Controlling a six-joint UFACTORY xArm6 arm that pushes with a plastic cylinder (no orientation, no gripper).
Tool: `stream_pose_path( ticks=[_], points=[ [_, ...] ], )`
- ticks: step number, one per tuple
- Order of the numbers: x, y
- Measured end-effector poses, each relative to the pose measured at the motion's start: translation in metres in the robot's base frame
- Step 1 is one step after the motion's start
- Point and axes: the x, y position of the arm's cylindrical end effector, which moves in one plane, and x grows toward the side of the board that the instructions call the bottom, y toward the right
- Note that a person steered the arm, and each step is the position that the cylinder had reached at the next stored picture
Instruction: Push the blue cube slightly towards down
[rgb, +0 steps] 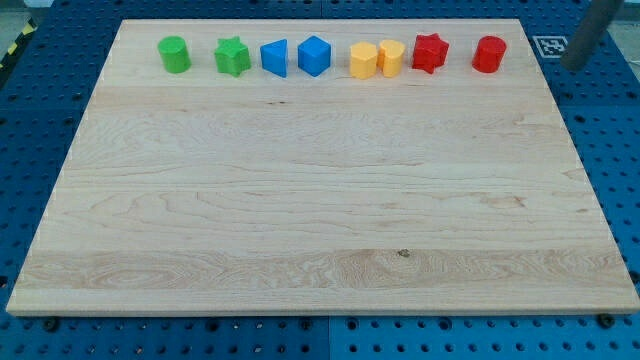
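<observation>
The blue cube (314, 55) sits in a row of blocks along the top edge of the wooden board (320, 200). A blue triangular block (274, 58) is just to its left and a yellow block (363, 60) to its right. My tip (573, 62) shows as a blurred grey rod at the view's top right, off the board's right edge, far to the right of the blue cube and touching no block.
The same row holds a green cylinder (174, 54), a green star (232, 56), a yellow heart (391, 58), a red star (430, 52) and a red cylinder (489, 54). A black-and-white marker (548, 45) lies by the board's top right corner. Blue perforated table surrounds the board.
</observation>
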Motion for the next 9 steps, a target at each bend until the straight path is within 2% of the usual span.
stream_pose_path(
  ticks=[1, 4, 5, 6, 7, 9],
  points=[
    [-0.041, -0.046],
    [-0.040, -0.306],
    [-0.034, -0.340],
    [-0.028, -0.343],
    [-0.006, -0.365],
    [0.025, -0.371]
  ],
)
